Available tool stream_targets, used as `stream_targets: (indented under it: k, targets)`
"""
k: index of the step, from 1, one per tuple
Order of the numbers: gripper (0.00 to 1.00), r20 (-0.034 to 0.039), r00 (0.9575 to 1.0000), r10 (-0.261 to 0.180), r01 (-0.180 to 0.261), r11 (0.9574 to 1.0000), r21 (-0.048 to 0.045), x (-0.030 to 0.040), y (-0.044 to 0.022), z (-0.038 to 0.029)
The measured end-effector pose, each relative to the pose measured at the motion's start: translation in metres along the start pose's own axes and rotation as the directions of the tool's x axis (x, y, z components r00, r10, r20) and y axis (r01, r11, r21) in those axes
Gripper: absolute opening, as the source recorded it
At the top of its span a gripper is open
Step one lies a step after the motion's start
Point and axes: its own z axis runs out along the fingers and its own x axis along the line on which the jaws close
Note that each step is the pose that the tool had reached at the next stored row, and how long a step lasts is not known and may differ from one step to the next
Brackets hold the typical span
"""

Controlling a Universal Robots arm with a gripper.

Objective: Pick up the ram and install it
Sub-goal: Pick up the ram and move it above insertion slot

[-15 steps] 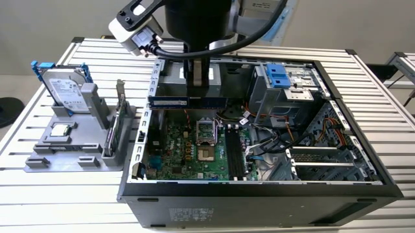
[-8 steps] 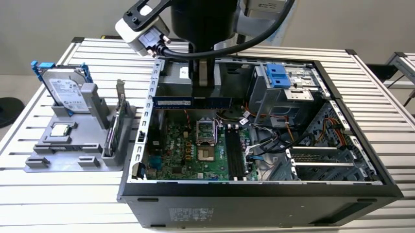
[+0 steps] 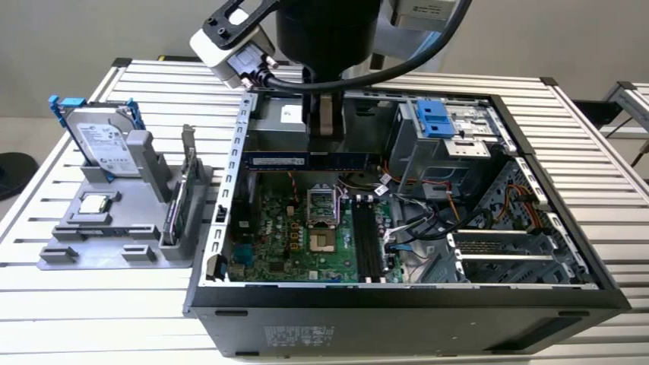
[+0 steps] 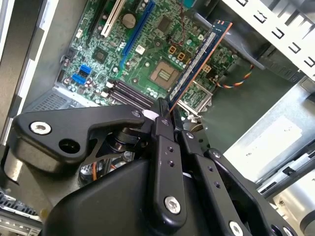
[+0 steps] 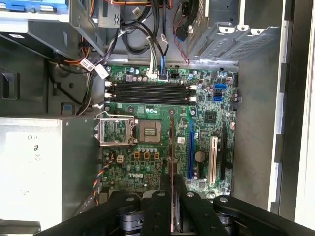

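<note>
My gripper (image 3: pixel 324 149) is shut on the ram (image 3: pixel 309 160), a long dark-blue stick held level on its edge above the open computer case (image 3: pixel 406 293). It hangs over the rear part of the green motherboard (image 3: pixel 294 236), near the CPU socket (image 3: pixel 322 205). In the second wrist view the ram (image 4: pixel 197 59) juts out from between the black fingers (image 4: pixel 162 123). In the first wrist view the ram (image 5: pixel 171 142) appears edge-on above the board, beside the socket (image 5: pixel 148 132). The black memory slots (image 5: pixel 147 91) lie apart from the stick, beyond the socket; in the exterior view the slots (image 3: pixel 367 239) sit toward the front.
A grey fixture (image 3: pixel 61 255) at the exterior view's left holds a hard drive (image 3: pixel 102 141), a small silver CPU chip (image 3: pixel 96 204) and an upright card (image 3: pixel 182 194). Inside the case are cables (image 3: pixel 426 220), a drive cage with a blue caddy (image 3: pixel 436 118) and metal side walls.
</note>
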Motion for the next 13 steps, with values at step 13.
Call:
stream_targets:
  k: [13]
  targets:
    - [0.0, 0.0, 1.0, 0.0, 0.0, 1.0, 0.0, -0.0001, 0.0095, 0.0001]
